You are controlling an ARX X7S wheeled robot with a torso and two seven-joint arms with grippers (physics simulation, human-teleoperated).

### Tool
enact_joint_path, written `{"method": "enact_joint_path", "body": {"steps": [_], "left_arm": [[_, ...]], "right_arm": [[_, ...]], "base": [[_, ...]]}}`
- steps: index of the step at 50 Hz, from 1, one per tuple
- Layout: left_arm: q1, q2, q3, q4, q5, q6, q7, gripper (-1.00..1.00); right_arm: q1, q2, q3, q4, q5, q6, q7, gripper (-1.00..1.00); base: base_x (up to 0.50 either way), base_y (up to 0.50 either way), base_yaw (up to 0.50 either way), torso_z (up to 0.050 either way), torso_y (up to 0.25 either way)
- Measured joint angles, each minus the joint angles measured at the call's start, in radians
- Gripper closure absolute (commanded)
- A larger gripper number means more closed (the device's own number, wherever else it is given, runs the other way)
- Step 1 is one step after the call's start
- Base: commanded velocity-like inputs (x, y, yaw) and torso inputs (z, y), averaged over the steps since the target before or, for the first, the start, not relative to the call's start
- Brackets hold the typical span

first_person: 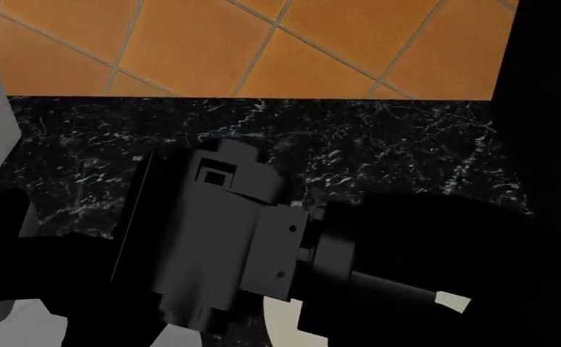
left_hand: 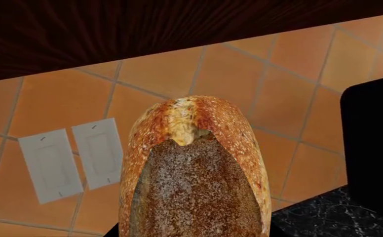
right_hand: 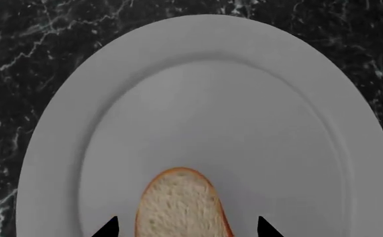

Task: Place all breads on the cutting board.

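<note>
- Left wrist view: the crusty loaf (left_hand: pixel 195 173) filled the near part of the pic, golden speckled crust, floury brown top. It sat right in front of the cam w/ orange tile wall (left_hand: pixel 270 94) and two white wall outlets (left_hand: pixel 73 158) beyond, so prob. held up off the black marble counter (left_hand: pixel 323 215) by the left gripper for carrying. Fingertips were barely visible; grip state can't be told for sure.
- Head view: mostly blocked by a dark grey arm (first_person: pixel 223 238) close to the cam, counter and tile behind it. No cutting board seen in any view; bits of white plate showed under the arm.
- Right wrist view: small pale bread slice (right_hand: pixel 181 205) w/ tan crust lay on a round white plate (right_hand: pixel 211 98). Right gripper (right_hand: pixel 185 228) had its two black tips spread either side of the slice, not touching – open, lined up to pinch it, it seemed.
</note>
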State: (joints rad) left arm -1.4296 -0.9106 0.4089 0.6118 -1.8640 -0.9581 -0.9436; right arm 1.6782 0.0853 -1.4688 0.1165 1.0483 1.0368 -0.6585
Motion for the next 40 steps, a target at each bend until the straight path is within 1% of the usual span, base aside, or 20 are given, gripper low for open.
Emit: {"method": "enact_joint_path", "body": {"steps": [29,30,40], "left_arm": [[0.003,-0.003,0.001,0.003,0.007,0.011,-0.007,1.0],[0.003,-0.003,0.001,0.003,0.007,0.011,-0.007,1.0],[0.004,-0.003,0.001,0.004,0.01,0.015,-0.006,1.0]], "right_arm": [[-0.026,-0.007,-0.031,0.016,-0.003,-0.009,-0.027,-1.0],[-0.026,-0.006,-0.031,0.015,-0.002,-0.009,-0.027,1.0],[-0.027,0.006,-0.028,0.007,0.019,0.001,-0.019,1.0]], "base": [[0.0,0.0,0.0,0.0,0.0],[0.0,0.0,0.0,0.0,0.0],[0.0,0.0,0.0,0.0,0.0]]}}
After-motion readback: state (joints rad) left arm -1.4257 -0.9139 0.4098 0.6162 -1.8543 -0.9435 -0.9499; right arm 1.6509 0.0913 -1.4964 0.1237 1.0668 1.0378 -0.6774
